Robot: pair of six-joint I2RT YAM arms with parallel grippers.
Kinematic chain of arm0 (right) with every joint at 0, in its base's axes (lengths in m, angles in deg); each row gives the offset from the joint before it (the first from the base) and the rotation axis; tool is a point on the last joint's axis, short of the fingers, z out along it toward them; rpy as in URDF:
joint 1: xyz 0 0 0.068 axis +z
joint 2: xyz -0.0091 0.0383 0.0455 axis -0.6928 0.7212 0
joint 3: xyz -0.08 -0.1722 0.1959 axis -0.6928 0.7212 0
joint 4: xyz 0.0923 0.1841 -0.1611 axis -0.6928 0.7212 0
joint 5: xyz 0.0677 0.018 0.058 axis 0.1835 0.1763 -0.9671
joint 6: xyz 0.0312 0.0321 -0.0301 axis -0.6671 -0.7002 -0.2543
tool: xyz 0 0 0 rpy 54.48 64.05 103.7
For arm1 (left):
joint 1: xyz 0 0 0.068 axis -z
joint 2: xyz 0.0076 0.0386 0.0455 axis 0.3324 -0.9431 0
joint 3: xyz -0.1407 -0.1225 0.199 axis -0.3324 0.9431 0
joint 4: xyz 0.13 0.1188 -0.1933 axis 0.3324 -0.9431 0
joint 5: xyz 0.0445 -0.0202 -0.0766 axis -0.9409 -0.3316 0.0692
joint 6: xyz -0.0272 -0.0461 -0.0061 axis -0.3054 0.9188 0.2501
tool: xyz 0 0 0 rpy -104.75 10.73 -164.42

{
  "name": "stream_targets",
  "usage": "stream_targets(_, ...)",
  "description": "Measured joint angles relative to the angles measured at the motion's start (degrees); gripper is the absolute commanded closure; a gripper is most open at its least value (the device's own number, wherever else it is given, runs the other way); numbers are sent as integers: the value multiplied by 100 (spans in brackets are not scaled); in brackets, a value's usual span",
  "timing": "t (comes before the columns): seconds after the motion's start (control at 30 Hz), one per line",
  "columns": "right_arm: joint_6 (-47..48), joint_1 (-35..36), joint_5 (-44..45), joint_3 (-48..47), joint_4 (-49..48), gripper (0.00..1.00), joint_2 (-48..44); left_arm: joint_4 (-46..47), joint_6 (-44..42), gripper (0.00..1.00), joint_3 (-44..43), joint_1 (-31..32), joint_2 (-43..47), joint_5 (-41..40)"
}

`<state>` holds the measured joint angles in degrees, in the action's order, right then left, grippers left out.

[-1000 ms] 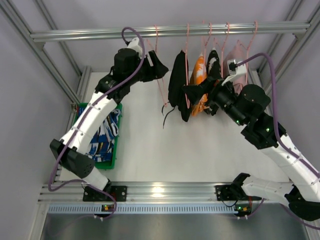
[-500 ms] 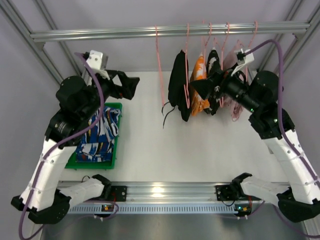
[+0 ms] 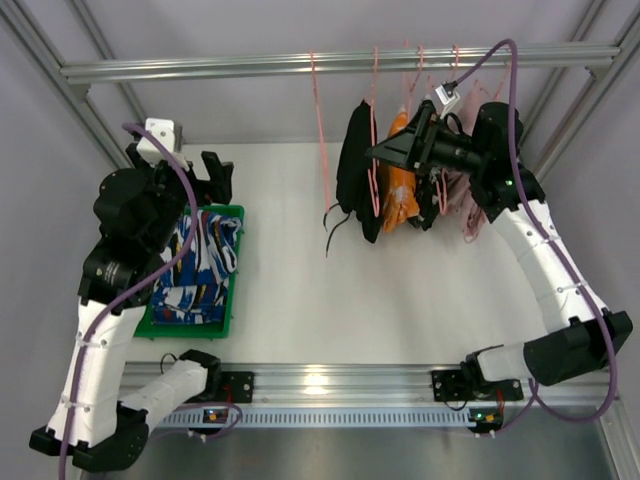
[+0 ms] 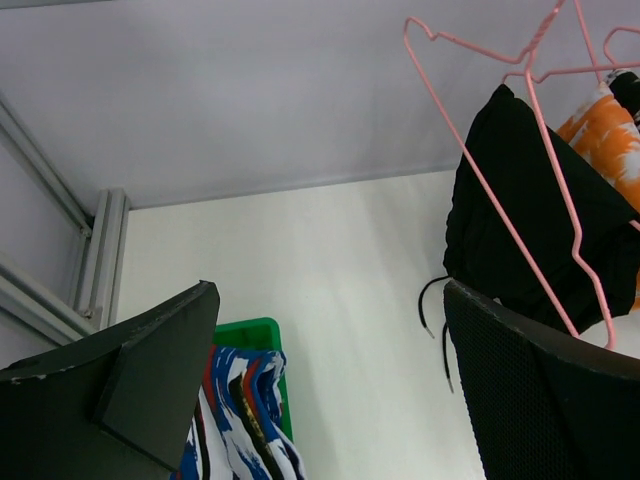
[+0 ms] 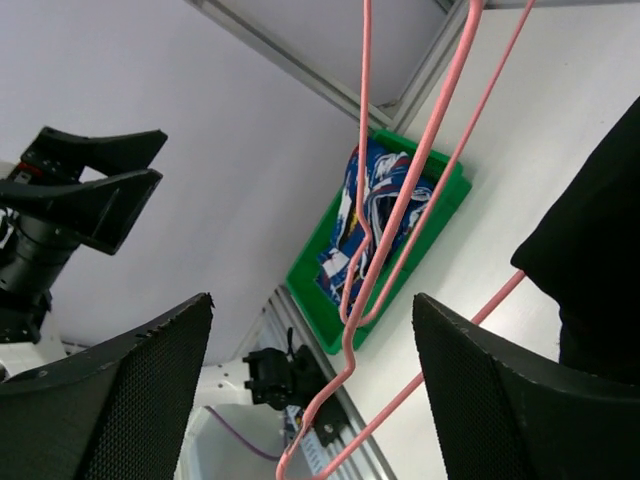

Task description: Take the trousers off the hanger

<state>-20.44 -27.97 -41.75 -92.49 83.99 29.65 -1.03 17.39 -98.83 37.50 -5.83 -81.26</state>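
Observation:
The black trousers [image 3: 354, 175] hang folded over a pink hanger [image 3: 375, 120] on the rail, with the drawstrings [image 3: 332, 225] dangling. They also show in the left wrist view [image 4: 530, 215]. The blue printed trousers [image 3: 200, 268] lie in the green bin [image 3: 233, 300], and show in the left wrist view [image 4: 240, 415] and the right wrist view [image 5: 366, 200]. My left gripper [image 3: 210, 172] is open and empty above the bin's far end. My right gripper [image 3: 385, 155] is open beside the black trousers, with pink hanger wire [image 5: 372, 250] between its fingers, not clamped.
An empty pink hanger [image 3: 320, 140] hangs left of the black trousers. Orange [image 3: 400, 185], black-and-white [image 3: 428, 125] and pink [image 3: 470, 195] garments hang further right on the metal rail [image 3: 200, 68]. Frame posts stand at both sides.
My left arm has swung away from the rail, back and left, to above the green bin. My right gripper has come down and moved in towards the black trousers' hanger.

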Motion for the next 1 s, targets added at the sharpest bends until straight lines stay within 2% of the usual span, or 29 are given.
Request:
stream_targets(0.23,-761,83,-9,221,-647,31,295,-13,197,1,9,-205,116,85)
stream_targets(0.4,-1167,164,17,221,-1165,41,627,-13,269,1,11,-243,98,195)
stream_targets(0.53,-1510,208,59,238,-1572,44,833,-11,317,1,22,-273,98,238)
stream_targets(0.63,-1753,212,63,396,-1829,53,859,-13,356,1,26,-275,98,256)
stream_targets(0.8,-2131,223,35,525,-2146,60,935,-9,376,1,76,-275,98,275)
stream_targets(0.93,-2371,234,-7,564,-2361,72,944,-11,389,1,118,-275,81,299)
stream_targets(1.0,-2459,234,-22,564,-2428,81,944,-11,391,1,118,-275,74,315)
